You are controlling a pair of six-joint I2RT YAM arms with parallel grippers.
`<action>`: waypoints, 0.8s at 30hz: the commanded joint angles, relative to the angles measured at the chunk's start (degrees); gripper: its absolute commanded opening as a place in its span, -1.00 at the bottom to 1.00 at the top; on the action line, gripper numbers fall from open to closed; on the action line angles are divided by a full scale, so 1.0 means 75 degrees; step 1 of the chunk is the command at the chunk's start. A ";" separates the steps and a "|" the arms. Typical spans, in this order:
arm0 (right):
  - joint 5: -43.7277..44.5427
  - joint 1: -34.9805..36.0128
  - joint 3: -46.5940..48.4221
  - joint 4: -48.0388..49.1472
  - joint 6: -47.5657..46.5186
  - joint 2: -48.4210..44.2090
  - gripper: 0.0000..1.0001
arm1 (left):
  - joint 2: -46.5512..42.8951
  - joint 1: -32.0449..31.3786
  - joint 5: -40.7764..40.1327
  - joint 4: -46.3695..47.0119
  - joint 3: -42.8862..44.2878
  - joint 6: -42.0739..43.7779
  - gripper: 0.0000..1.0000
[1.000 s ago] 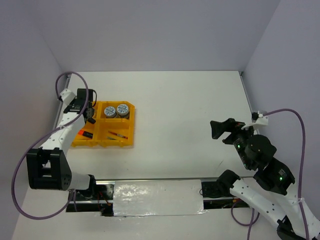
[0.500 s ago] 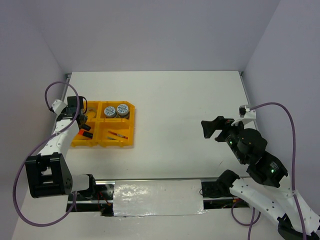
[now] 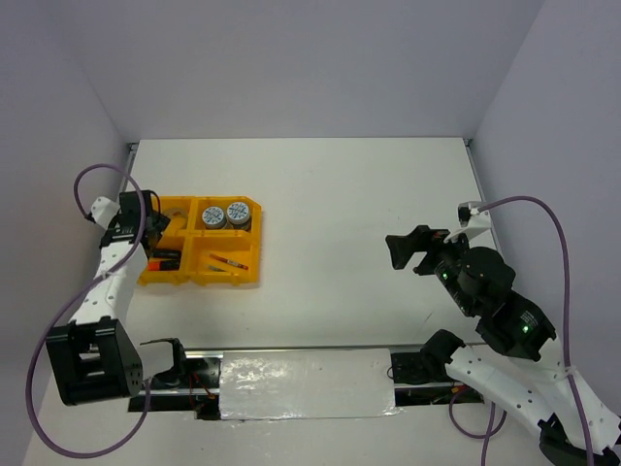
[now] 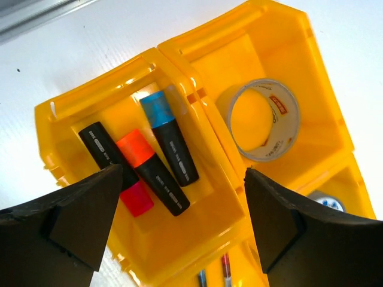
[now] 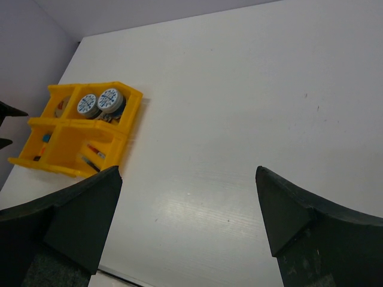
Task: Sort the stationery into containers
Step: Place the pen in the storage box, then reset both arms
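The yellow-orange tray [image 3: 199, 282] lies at the table's left. Its near-left compartment holds three black markers [image 4: 170, 143] with blue, orange and pink ends. A grey tape ring [image 4: 263, 119] lies in the far-left compartment, and two blue-white tape rolls [image 3: 224, 214] sit in the far-right one. A red and a blue pen [image 3: 230, 261] lie in the near-right compartment. My left gripper [image 3: 153, 225] hovers open above the tray's left edge, over the markers [image 3: 165, 257], holding nothing. My right gripper [image 3: 403, 254] hangs open and empty over bare table, far right of the tray [image 5: 130, 128].
White walls enclose the table on the left, back and right. The tray [image 4: 179, 45] sits close to the left wall. A metal strip [image 3: 291, 379] runs along the near edge between the arm bases.
My left gripper has opened and drawn back left from over the tray. The right gripper drifted a little to the left.
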 commanded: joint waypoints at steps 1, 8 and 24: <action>-0.0173 -0.0020 0.0087 0.0390 -0.0250 0.0065 0.99 | -0.0624 0.0049 0.0285 -0.0292 0.0428 0.0488 0.91; 0.0038 -0.0009 0.0755 -0.0149 -0.0729 0.0088 0.99 | -0.1786 -0.1725 0.1061 -0.0523 0.1245 0.1813 0.99; 0.0026 0.0038 0.1869 -0.2164 -0.0884 -0.1281 0.99 | -0.4021 -0.4146 0.0463 -0.3021 0.1906 0.3993 0.99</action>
